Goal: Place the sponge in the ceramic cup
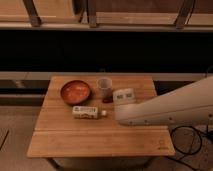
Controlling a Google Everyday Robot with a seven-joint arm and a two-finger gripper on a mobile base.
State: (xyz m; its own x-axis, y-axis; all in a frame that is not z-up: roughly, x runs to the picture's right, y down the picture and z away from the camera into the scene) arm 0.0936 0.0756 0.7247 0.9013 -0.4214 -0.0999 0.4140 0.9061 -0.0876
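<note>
A light wooden table (60,142) with plank top stands in front of a dark wall. On its left part sits a wide orange-red round bowl (76,91). Near the bowl, to the right and closer to the front edge, a white labelled bottle (87,112) lies on its side, with its cap toward the right.

Right of the bowl, toward the back of the table, stands the small pale beige ceramic cup (104,86), upright and apart from the bowl. Just in front of the cup lies a tiny dark brown lump (107,100).

Right of the cup, the blue-grey rectangular sponge (124,96) is held above the table top. It is not in the cup.

The thick white robot arm (170,110) comes in from the right edge and reaches across the table's right part. The gripper (121,116) is at the arm's left tip, above the table and right of the bottle's cap. The sponge is held in it. One cannot tell whether the gripper is spread or pressed together.

On the floor at the right lies a dark cable (186,134).
</note>
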